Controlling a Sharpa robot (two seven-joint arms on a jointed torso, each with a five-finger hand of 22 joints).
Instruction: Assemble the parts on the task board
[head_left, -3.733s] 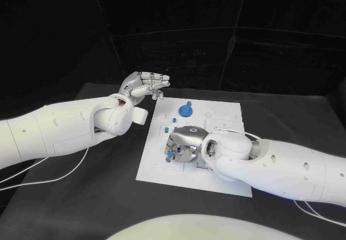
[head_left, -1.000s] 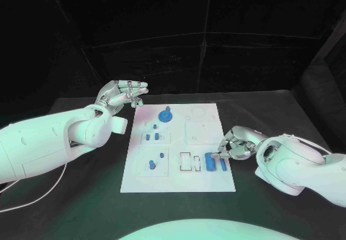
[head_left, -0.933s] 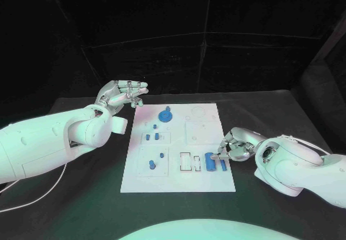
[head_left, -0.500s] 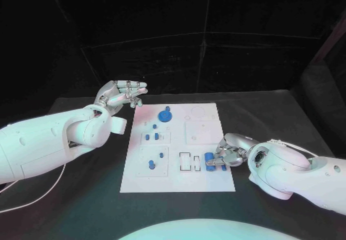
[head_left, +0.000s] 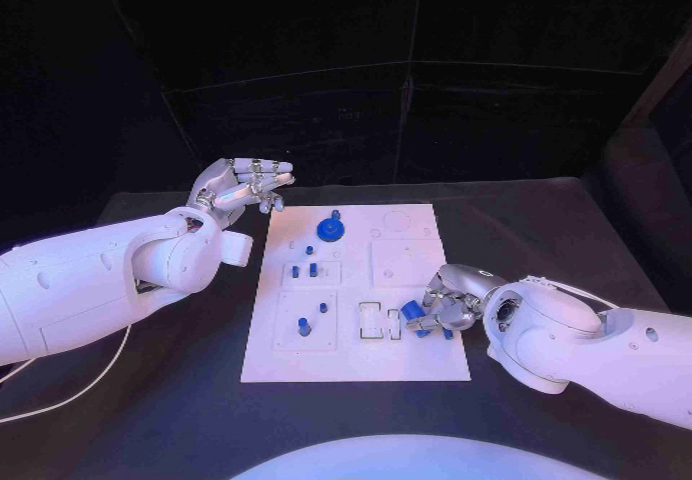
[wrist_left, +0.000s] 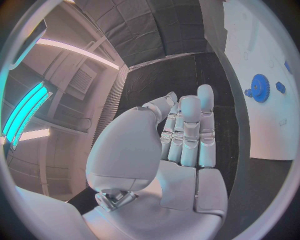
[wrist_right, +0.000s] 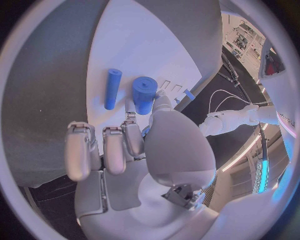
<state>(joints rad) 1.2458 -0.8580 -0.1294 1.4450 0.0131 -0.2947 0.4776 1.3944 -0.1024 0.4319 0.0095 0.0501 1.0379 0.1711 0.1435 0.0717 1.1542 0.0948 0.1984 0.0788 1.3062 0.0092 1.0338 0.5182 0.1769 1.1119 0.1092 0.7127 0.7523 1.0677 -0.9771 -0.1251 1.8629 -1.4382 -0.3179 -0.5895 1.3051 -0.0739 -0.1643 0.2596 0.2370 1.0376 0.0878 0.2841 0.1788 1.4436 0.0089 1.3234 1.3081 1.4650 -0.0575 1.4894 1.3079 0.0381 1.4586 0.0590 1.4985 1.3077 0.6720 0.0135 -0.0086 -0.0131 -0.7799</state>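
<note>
At the task board's (head_left: 433, 365) four-o'clock edge the right hand (head_left: 441, 305) pinches a blue cylinder (wrist_right: 144, 94) that could tip into the slimmer peg (wrist_right: 112, 88) beside it, while the left hand (head_left: 242, 186) hovers curled and empty.

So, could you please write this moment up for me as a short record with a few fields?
Board: white task board in the middle of the black table
Left hand: left hand raised off the board's far left corner, fingers curled in, holding nothing
Right hand: right hand low at the board's near right, fingertips at a thick blue cylinder; grip unclear
Beside it: thin blue rod lying flat
Far end: blue gear
</note>
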